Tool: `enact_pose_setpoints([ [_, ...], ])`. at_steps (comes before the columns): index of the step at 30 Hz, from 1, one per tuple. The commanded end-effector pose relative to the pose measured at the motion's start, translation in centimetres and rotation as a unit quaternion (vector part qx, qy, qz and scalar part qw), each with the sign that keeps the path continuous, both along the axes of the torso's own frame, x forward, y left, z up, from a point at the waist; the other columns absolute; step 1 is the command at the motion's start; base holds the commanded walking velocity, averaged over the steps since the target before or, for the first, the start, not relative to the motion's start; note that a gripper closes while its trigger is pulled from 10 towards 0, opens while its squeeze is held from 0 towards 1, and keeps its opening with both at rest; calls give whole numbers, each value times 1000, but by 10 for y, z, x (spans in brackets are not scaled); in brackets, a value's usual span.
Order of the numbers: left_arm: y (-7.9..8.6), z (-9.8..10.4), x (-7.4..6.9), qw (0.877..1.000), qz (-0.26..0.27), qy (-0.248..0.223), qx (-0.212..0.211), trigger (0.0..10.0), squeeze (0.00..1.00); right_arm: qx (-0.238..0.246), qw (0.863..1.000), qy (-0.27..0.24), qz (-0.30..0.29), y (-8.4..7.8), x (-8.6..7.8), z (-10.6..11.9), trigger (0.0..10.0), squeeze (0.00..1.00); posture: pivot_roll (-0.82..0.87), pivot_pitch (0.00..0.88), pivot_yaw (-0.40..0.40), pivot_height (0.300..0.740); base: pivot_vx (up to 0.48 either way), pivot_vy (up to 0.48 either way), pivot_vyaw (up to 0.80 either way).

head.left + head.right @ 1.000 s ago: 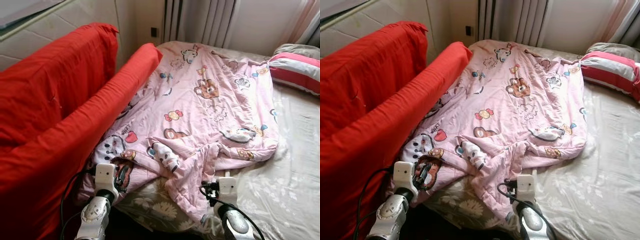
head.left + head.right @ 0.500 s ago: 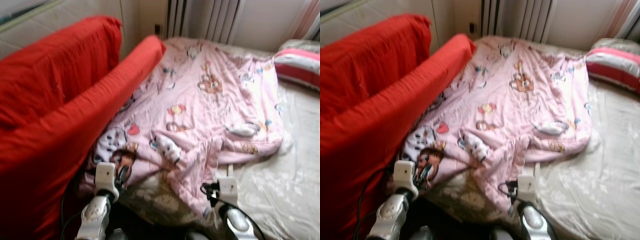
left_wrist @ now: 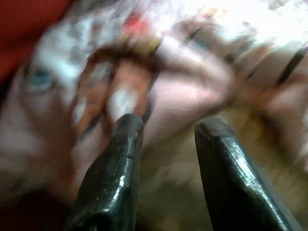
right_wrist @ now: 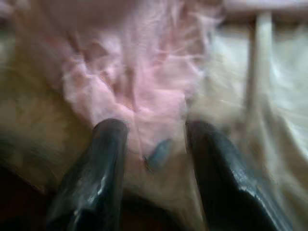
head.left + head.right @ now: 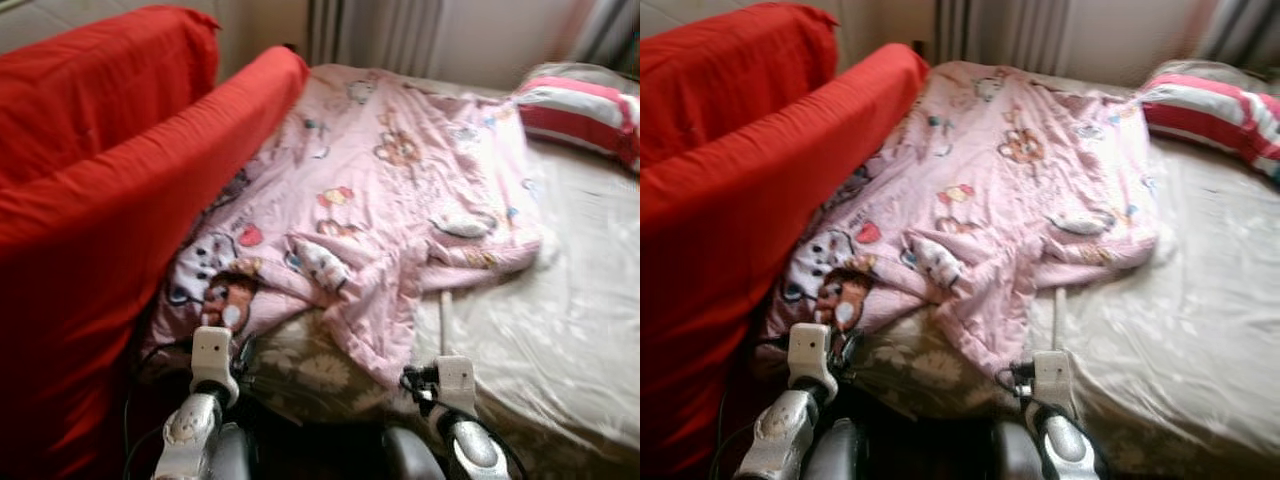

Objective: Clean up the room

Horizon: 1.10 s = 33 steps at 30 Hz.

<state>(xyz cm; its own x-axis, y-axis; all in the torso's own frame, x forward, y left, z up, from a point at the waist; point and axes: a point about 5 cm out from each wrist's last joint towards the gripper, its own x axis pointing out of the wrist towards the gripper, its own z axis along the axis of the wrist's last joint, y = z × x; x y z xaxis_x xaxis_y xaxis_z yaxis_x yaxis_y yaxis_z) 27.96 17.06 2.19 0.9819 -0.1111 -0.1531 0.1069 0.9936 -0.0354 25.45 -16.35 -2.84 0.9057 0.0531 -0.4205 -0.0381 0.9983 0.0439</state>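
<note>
A pink quilt [image 5: 390, 190] printed with cartoon animals lies rumpled across the bed [image 5: 560, 340], its near edge bunched and hanging toward me. My left gripper [image 3: 168, 126] is open just short of the quilt's near left corner [image 3: 125, 91], with nothing between its fingers. My right gripper [image 4: 154, 127] is also open, facing the quilt's drooping near fold [image 4: 139, 82] without holding it. Both silver arms, the left arm [image 5: 195, 425] and the right arm [image 5: 460, 440], reach in low at the bed's foot.
A red-covered sofa [image 5: 90, 200] stands tight along the bed's left side. A pink and white striped pillow [image 5: 575, 105] lies at the far right. The beige floral sheet [image 5: 560, 300] is bare to the right of the quilt. Curtains hang behind.
The whole view has shifted and blurred, so the camera moved. The quilt's near edge now lies farther ahead of both grippers than one second ago.
</note>
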Motion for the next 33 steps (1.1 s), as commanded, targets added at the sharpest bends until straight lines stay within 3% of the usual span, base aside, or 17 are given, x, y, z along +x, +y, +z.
enact_pose_setpoints([
  [1, 0, -6, -4, 1000, -1, 18, -1, 10000, 0, 2, 1000, 5, -1, 0, -5, -3, 10000, 0, -14, 140, -44, 623, 0, 0, 0],
  [8, 0, -5, -2, 1000, 0, 16, -1, 10000, 0, -10, 1000, -8, 19, 5, -3, -1, 10000, 0, -15, 144, -44, 623, 0, 0, 0],
  [14, 0, -4, -2, 1000, -1, 15, -2, 10000, 0, -3, 1000, -19, 21, 9, -1, 2, 10000, 0, -13, 145, -45, 623, 40, 0, 703],
  [26, 0, -4, -1, 1000, -3, 16, -1, 10000, 0, 0, 999, -31, 11, 9, 3, 6, 10000, 0, -11, 140, -43, 623, 249, 0, 0],
  [33, 0, -4, -1, 1000, -4, 16, -1, 10000, 0, -14, 999, 2, -39, 0, 3, 1, 10000, 0, -6, 131, -42, 623, 258, 0, -229],
])
